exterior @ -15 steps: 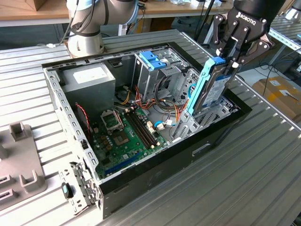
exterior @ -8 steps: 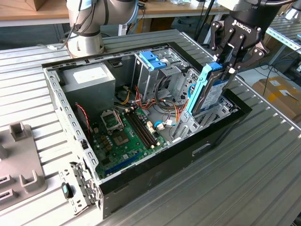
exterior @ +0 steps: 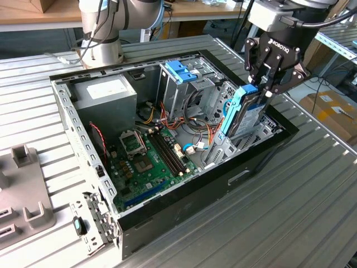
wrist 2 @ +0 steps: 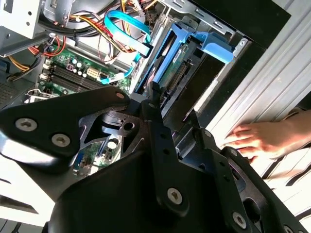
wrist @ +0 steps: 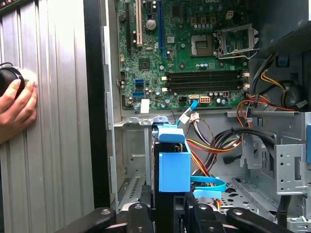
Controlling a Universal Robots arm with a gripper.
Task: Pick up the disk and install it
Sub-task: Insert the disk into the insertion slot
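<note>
Claw (exterior: 266, 85) clenched on the upper edge of the disk (exterior: 244, 114), which stands on edge with its lower end in or just over the drive bay at the exterior view's right end of the computer case (exterior: 184, 196). By my reading, a slight tilt could wedge the blue rails against the bay's metal walls, and the loose cables (wrist: 214, 145) just beside the bay might get pinched. A person's hand (wrist 2: 265, 138) is on a round black device well beyond the case's long black side, out of the claw's reach. Count: one claw, one disk, one case, one hand, many cables
</note>
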